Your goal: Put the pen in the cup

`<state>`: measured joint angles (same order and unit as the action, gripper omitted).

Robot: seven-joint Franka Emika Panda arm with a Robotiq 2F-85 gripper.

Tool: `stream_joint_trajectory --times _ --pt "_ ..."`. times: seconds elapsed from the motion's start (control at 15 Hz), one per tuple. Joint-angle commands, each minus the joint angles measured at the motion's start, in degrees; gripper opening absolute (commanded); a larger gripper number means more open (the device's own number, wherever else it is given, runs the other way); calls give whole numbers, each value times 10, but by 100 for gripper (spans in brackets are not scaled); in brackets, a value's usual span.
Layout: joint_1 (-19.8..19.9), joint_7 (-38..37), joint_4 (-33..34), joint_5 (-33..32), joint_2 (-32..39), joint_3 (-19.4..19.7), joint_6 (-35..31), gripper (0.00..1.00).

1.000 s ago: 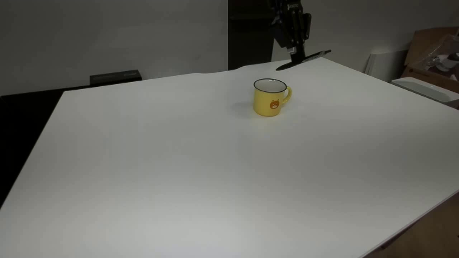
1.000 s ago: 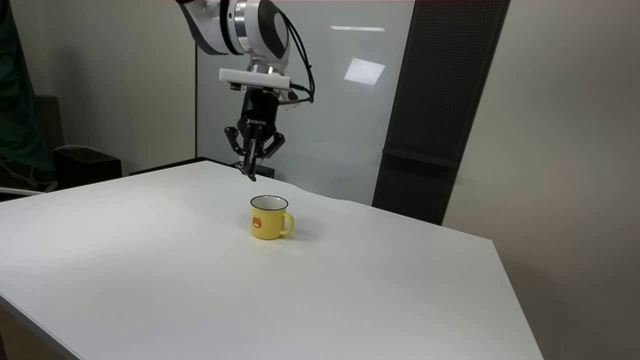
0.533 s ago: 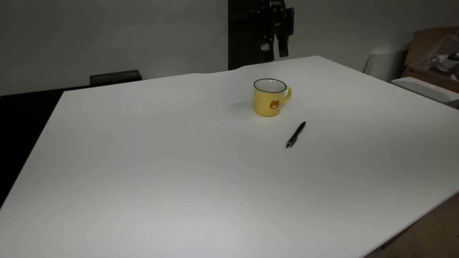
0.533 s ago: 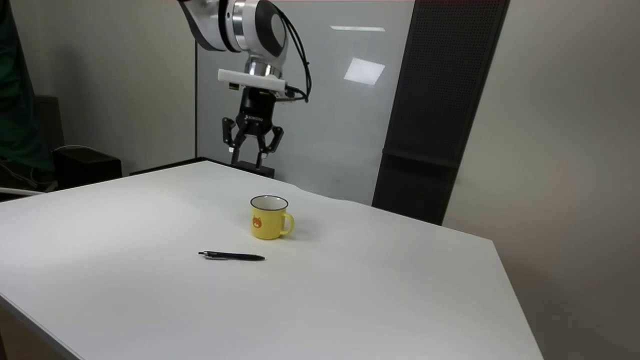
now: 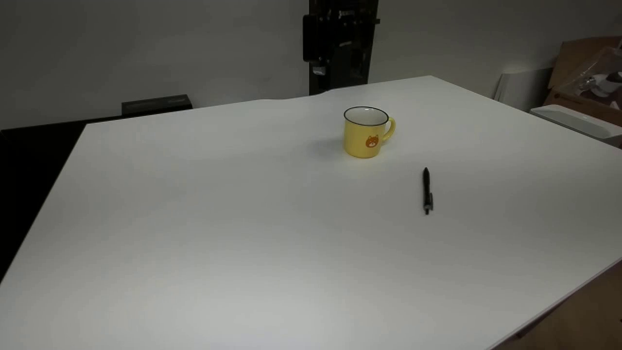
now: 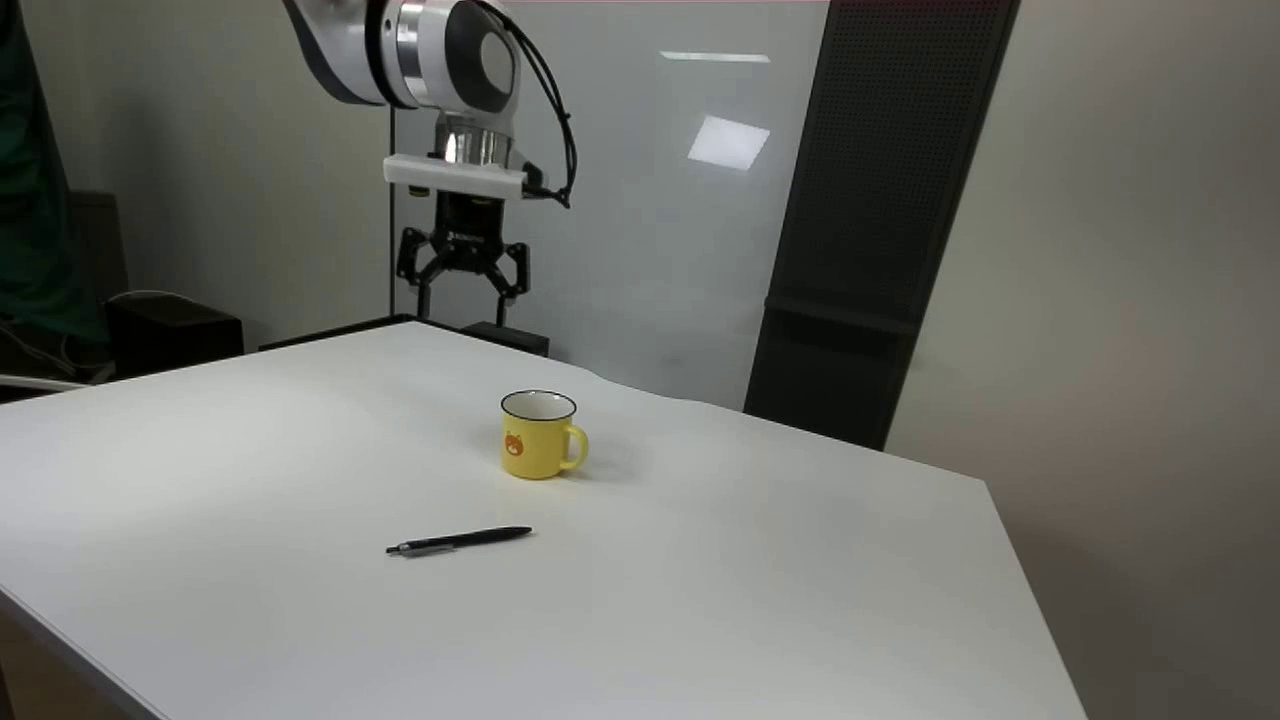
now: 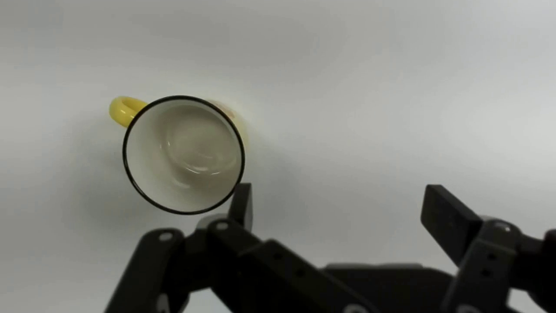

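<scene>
1. Pincer (image 6: 462,308): raised above the back of the white worktop (image 5: 204,233), 2 fingers (image 7: 451,219) spread wide, nothing between them.

2. Dark-rimmed yellow mug (image 5: 362,141): upright, in front of the pincer and to its right in an exterior view. In the wrist view, 1 fingertip (image 7: 241,202) overlaps the edge of the rim; both exterior views show pincer and mug apart. Nothing shows in the pale interior. CAUTION: low travel with the fingers this wide may strike the rim and tip or shove the mug.

3. Black click pen (image 5: 427,189): flat on the worktop, beyond the mug from the pincer and farther right; out of the wrist view. Judged step: pen released, open pincer moving away. CAUTION: descent without wrist sight of the pen may close the fingers off-centre; the slim barrel would then likely roll away or pivot. Insertion would call for a near-upright pen; released level, it would probably span the rim, since it looks longer than the mouth is wide.
</scene>
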<state>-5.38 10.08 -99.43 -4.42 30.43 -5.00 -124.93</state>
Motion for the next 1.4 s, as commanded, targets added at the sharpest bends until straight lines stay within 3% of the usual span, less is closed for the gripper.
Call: stream_joint_trajectory --times 0.0,0.4,0.6,0.67,0.73,0.93,1.0,1.13,1.33 --pt "-1 -29 -144 3 -93 0 -92 100" --pt "20 -129 -331 4 -251 45 -107 100" --pt "49 -85 -418 80 -305 48 -126 100" --pt "52 -59 -428 118 -306 47 -136 100" --pt "48 -79 -380 72 -275 48 -110 100" --pt "52 -59 -416 106 -293 49 -127 100" --pt "48 -93 -407 97 -286 45 -134 100" --pt "40 -158 -401 85 -263 40 -227 100" --pt "28 -264 -394 67 -214 44 -311 100"
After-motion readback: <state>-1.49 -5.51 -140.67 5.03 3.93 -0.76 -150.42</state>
